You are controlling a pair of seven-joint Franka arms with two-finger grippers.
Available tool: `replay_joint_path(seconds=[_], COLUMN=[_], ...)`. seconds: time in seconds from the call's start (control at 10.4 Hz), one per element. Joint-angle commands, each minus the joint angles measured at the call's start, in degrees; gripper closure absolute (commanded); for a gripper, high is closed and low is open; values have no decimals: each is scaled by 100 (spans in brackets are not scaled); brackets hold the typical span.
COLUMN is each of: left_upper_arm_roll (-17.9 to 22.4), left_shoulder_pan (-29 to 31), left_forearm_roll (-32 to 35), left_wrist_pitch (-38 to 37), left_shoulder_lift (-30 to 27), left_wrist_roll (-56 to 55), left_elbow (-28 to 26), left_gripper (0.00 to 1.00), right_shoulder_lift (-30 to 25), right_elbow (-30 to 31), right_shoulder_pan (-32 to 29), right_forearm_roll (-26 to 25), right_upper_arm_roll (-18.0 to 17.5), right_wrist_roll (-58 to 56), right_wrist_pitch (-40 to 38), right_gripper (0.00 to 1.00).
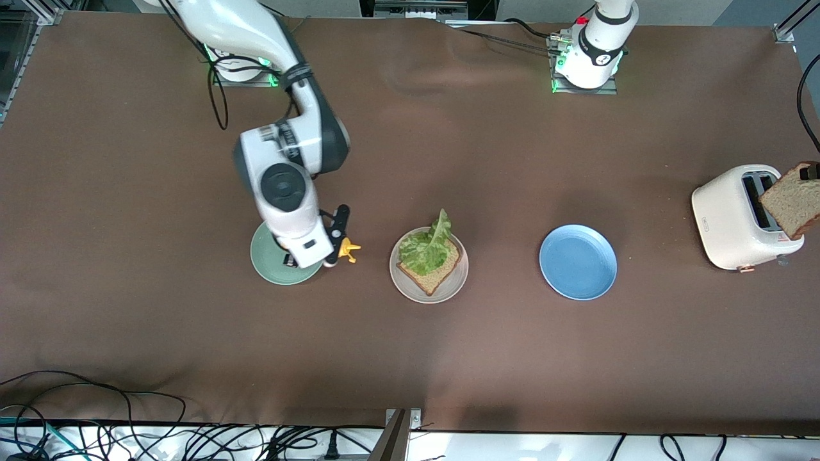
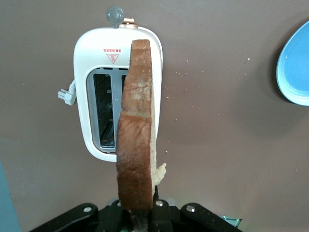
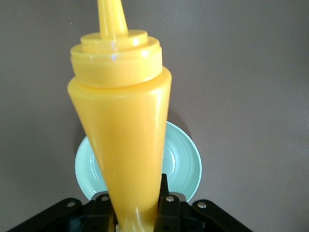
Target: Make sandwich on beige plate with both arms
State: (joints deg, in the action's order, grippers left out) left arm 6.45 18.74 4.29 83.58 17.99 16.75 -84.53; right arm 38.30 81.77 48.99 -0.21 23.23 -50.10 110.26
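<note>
Left claw [image 2: 140, 212] clamps bread slice [image 2: 137, 130] — right claw [image 3: 137, 212] grips yellow bottle [image 3: 123, 125].

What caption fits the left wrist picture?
Left gripper holds a brown bread slice above the white toaster.

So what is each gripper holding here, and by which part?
The left gripper grips a bread slice by one edge, over the toaster. The right gripper grips a yellow squeeze bottle by its base end, over the mint-green plate.
</note>
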Motion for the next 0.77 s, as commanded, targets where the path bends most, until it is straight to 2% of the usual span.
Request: replay_joint_path(seconds=[0.0,0.39,0.67], left_upper_arm_roll=[-3,-3,-21], left_shoulder_pan=[7,7,7], left_forearm_roll=[-182,-262,-262], left_wrist_pitch=[-52,-52,-131], left_shoulder_lift=[-76,-67,-67], left_wrist_roll=[-93,-154,-181], left_elbow=[-73,-81,-99], left_gripper=[100,100,100], right_shoulder_lift=[641,1529,1820], right_elbow=[-897,-1751,-1805], right_shoulder_pan=[540,1348,1797], right_forearm_roll=[-496,-813,-823], right_upper_arm_roll=[312,927,1401], right_wrist_roll=[674,1378,1537], right_wrist_pitch=[-758,-1506,-1543], right_gripper=[100,100,100])
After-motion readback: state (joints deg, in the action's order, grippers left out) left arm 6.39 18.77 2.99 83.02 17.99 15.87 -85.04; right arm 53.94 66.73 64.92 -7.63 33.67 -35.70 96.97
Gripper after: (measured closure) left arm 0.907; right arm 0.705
